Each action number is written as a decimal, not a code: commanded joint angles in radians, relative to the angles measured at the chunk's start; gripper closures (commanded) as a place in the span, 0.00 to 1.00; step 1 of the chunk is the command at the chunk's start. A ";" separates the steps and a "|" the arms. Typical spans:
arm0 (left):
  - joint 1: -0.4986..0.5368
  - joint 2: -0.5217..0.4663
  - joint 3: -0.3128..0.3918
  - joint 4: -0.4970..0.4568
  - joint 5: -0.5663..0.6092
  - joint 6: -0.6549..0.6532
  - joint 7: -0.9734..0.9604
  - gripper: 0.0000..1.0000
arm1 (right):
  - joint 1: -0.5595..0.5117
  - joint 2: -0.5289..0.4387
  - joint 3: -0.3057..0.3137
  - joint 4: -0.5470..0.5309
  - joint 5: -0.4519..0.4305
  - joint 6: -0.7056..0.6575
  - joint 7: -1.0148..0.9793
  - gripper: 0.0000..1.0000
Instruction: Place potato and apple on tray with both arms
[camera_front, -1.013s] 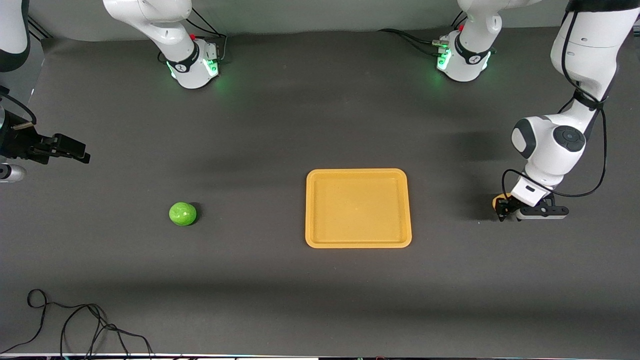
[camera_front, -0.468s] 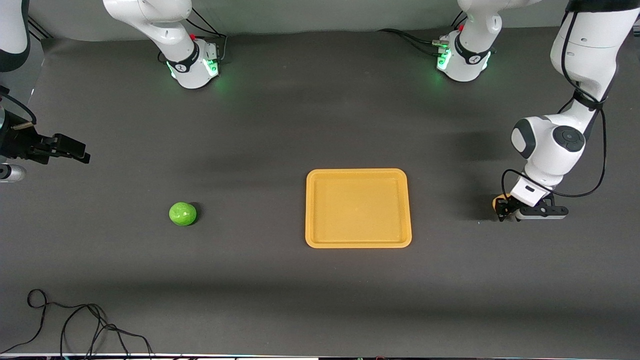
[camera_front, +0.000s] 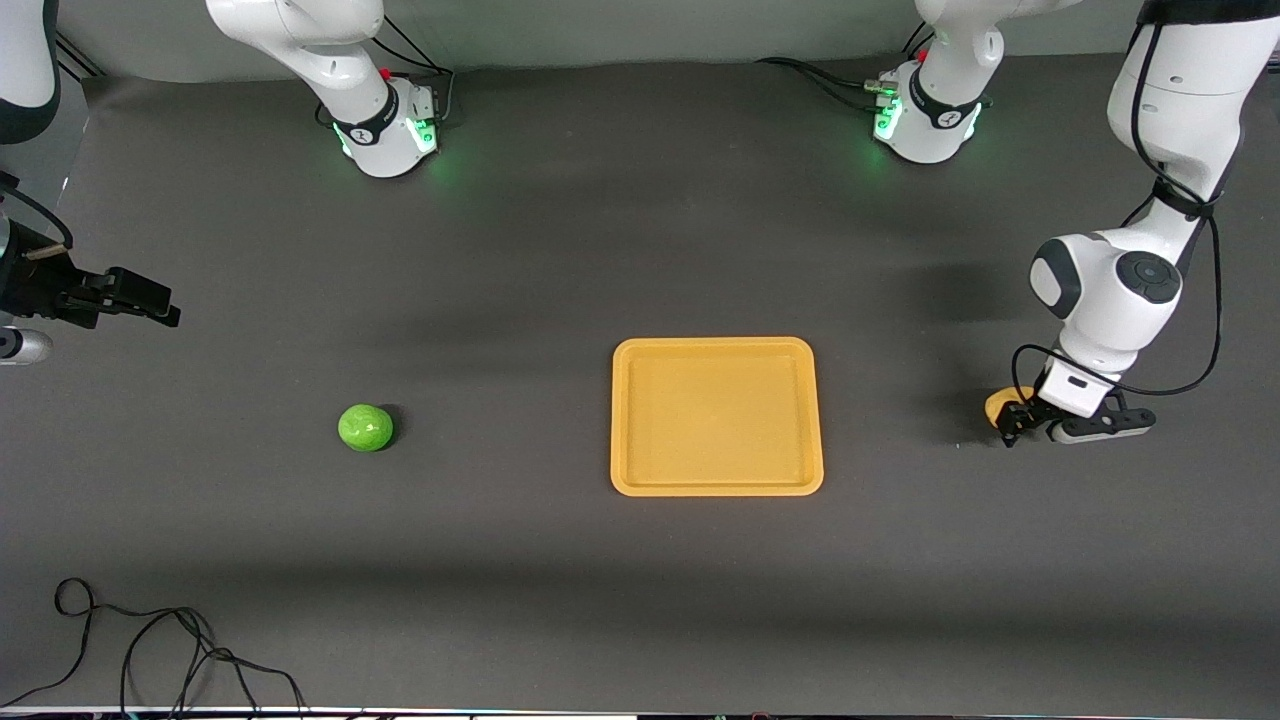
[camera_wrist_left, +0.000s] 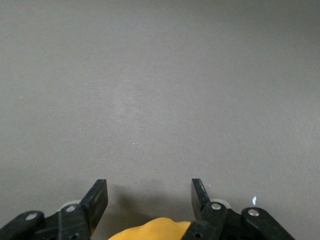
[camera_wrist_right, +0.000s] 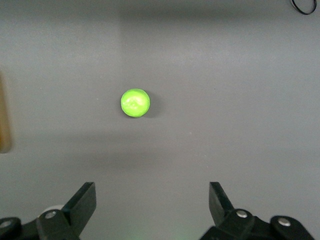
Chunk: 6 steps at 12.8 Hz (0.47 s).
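1. Dark grey matte table (camera_front: 600, 250), flat and plain, running edge to edge; two white arm bases with green lights along the edge farthest from the front camera. Loose black cable (camera_front: 150, 640) coiled at the nearest edge, toward the right arm's end.
2. Orange-yellow tray (camera_front: 615, 420) near the middle of the table: flat plastic rectangle, rounded corners, low raised rim, faintly speckled floor. Neither piece of produce on it; both on the table outside it.
3. Green apple (camera_front: 366, 427), small, round and glossy with a highlight, resting well apart from the tray toward the right arm's end, about as near to the front camera as the tray's middle. Seen from above in the right wrist view (camera_wrist_right: 135, 103), with a sliver of tray rim (camera_wrist_right: 4, 115) at that picture's edge.
4. Potato (camera_front: 998, 403), a lumpy yellow-tan lump, on the table toward the left arm's end, well apart from the tray, mostly hidden under the left arm's wrist.
5. Left gripper (camera_front: 1008, 425) down at table level at the potato; jaws part-way open, one either side of the yellow lump (camera_wrist_left: 150, 230), which sits deep between them.
6. Right gripper (camera_front: 165, 305) waiting up over the right arm's end of the table; black jaws spread wide (camera_wrist_right: 152, 192), holding nothing.
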 joint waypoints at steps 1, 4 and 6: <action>0.007 -0.004 -0.002 0.002 -0.002 0.013 -0.164 0.22 | -0.006 0.011 0.006 0.022 -0.002 -0.009 -0.015 0.00; 0.004 -0.009 0.001 0.006 -0.010 0.030 -0.407 0.22 | -0.006 0.011 0.006 0.022 -0.002 -0.009 -0.015 0.00; -0.005 -0.009 0.022 0.006 -0.010 0.031 -0.554 0.22 | -0.006 0.011 0.006 0.022 -0.002 -0.009 -0.015 0.00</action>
